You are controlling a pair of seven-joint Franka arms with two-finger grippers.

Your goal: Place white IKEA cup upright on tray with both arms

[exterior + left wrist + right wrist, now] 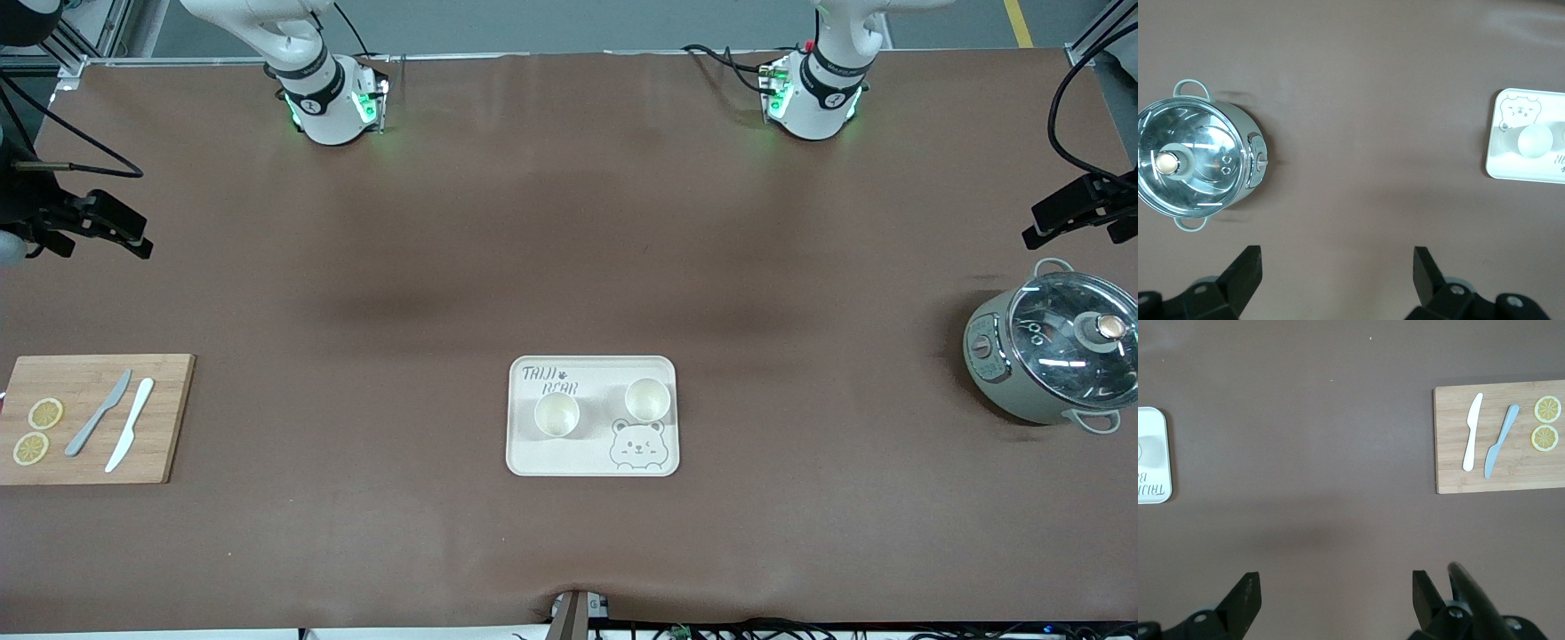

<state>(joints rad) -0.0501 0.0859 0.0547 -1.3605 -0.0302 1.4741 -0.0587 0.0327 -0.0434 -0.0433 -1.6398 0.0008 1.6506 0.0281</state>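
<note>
We see the cream-white rectangular tray (pixel 593 462) with grey lettering and a bear face near the middle of the table, and two small white round cups (pixel 556 414) (pixel 646 399) stand upright on it, side by side. The left gripper (pixel 1336 277) hangs with fingers wide apart over bare table beside the pale-green lidded cooking pot (pixel 1049 356) – it holds nothing. The right gripper (pixel 1335 600), also spread and empty, is over bare brown table between the tray and the wooden cutting board (pixel 160 427) with two knives and two lemon slices.
</note>
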